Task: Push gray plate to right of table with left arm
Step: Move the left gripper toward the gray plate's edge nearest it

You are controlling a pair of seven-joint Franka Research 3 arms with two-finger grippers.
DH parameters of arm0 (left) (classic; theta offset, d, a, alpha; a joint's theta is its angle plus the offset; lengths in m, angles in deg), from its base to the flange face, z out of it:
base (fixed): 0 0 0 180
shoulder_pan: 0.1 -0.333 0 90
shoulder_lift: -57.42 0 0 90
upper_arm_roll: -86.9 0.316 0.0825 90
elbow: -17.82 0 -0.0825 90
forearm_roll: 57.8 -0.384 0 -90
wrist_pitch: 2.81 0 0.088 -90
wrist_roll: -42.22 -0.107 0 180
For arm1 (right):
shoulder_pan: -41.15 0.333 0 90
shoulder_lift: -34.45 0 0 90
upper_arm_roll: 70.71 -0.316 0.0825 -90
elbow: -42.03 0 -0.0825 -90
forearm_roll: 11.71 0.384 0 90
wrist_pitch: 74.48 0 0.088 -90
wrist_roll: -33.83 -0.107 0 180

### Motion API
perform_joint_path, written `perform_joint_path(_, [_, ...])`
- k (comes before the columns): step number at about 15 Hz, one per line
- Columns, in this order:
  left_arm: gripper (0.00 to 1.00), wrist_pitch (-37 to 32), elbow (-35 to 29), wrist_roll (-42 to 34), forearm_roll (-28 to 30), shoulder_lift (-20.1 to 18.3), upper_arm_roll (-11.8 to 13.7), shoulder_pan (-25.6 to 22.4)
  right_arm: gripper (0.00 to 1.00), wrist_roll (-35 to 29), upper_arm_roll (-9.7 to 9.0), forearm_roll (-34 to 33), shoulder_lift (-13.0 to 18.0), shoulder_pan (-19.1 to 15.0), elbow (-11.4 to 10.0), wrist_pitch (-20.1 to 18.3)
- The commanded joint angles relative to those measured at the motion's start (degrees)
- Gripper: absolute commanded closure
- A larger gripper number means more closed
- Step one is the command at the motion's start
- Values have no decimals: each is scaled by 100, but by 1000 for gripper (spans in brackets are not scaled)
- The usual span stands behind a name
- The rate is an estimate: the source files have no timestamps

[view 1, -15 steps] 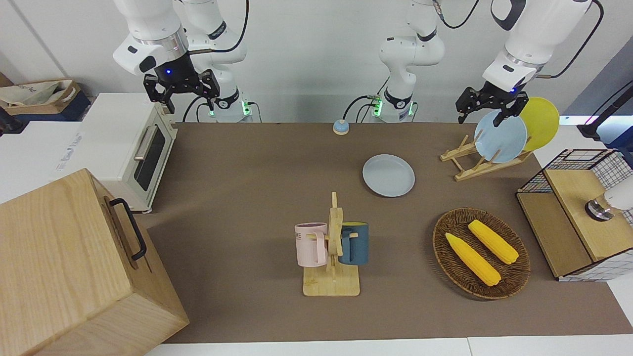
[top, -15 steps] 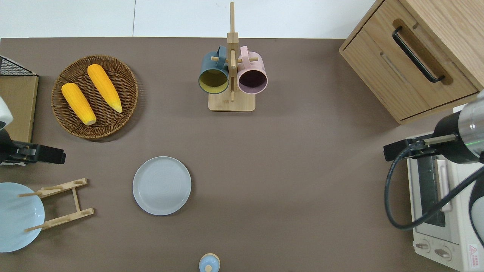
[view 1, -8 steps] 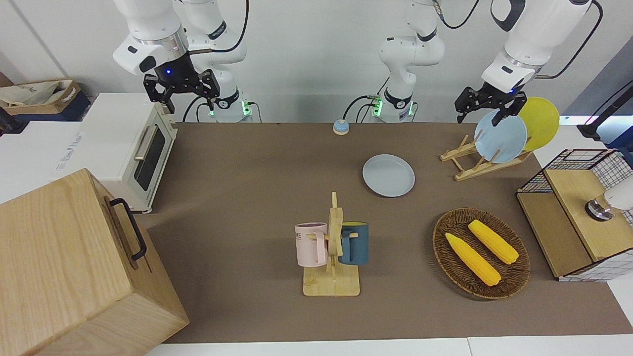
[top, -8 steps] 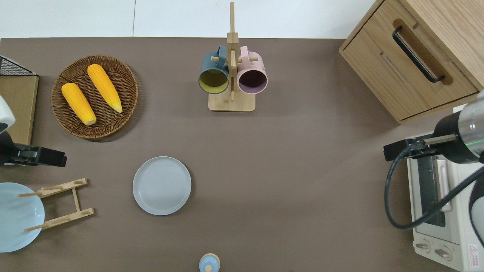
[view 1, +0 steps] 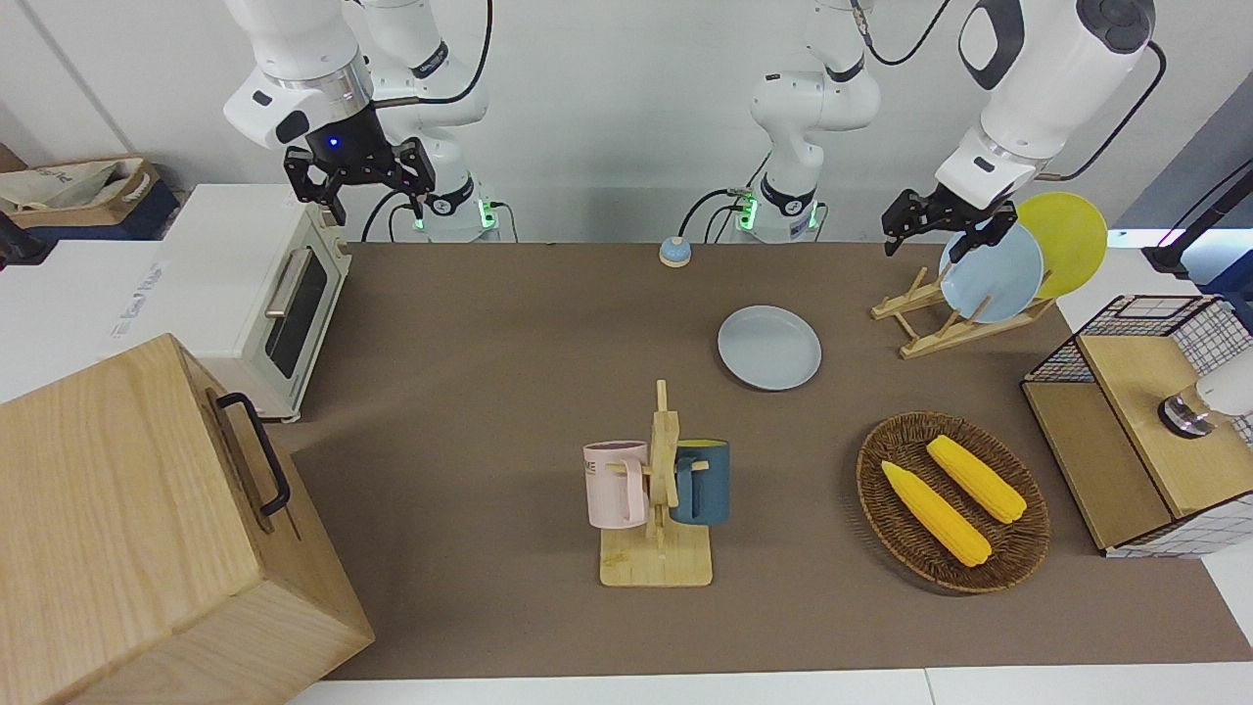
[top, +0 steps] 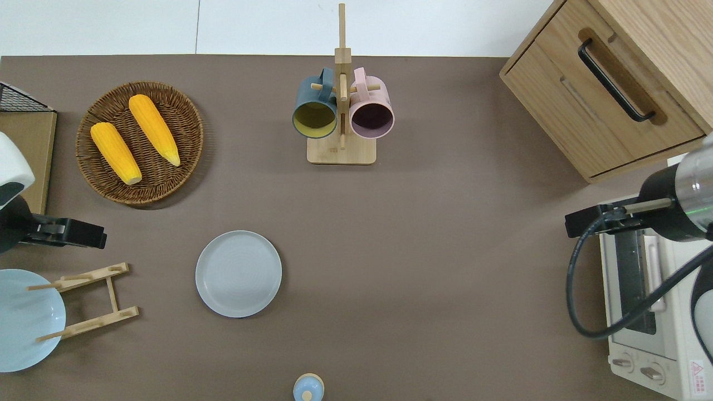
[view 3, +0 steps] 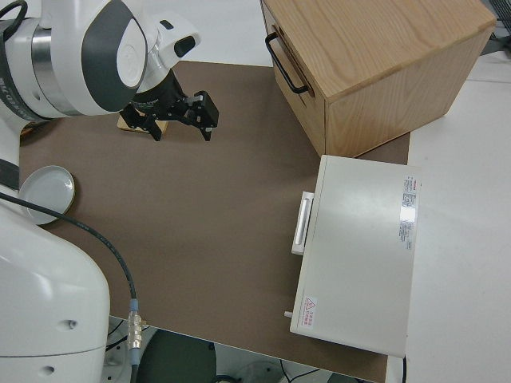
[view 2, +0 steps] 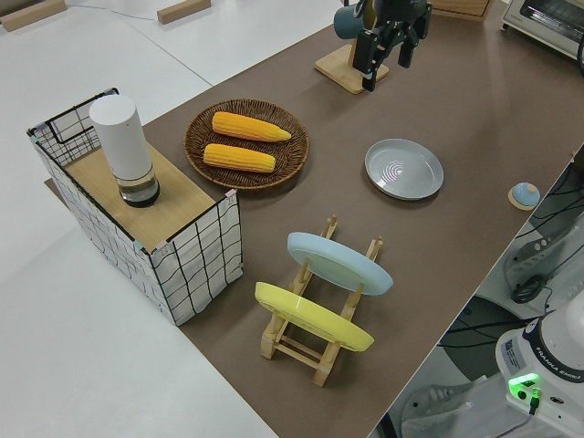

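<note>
Reading the overhead view from its left edge, our left gripper [top: 83,238] hangs up in the air with its fingers apart and empty, over bare table [top: 423,245] between the corn basket [top: 184,111] at its 12 o'clock and the wooden dish rack [top: 92,301] at its 6 o'clock. The gray plate [top: 238,273] lies flat at about the gripper's 4 o'clock, well apart from it, and toward the left arm's end of the table. In the middle stands the mug stand [top: 341,153], farther from us than the plate. Our right arm is parked, its fingers spread too. We judge the push not yet begun: nothing touches the plate, so the approach, the contact at its rim and the whole slide toward the right arm's end are left.
</note>
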Motion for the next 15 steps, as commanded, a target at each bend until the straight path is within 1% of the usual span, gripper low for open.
perform_joint_path(1, [5,837,-1019,89,106,-412,-3,47,17,15,-32,46,43,-62,-3,-69])
perform_joint_path(4, [5,1680,-1977,89,114,-833,-12,47,17,15,-32,46,43,-62,-3,-69])
perform_joint_path(5, [5,1840,-2154,106,114,-878,-29,56,17,15,-32,46,43,-62,5,-69])
perform_joint_path(10, [5,2683,-2928,440,97,-957,-169,117,17,15,-23,46,43,-62,-3,-69])
perform_joint_path(14, [5,3614,-3675,747,97,-975,-433,117,17,15,-32,46,43,-62,-3,-69])
perform_joint_path(15, [5,3834,-3851,757,97,-975,-442,117,17,6,-32,46,43,-62,-3,-69])
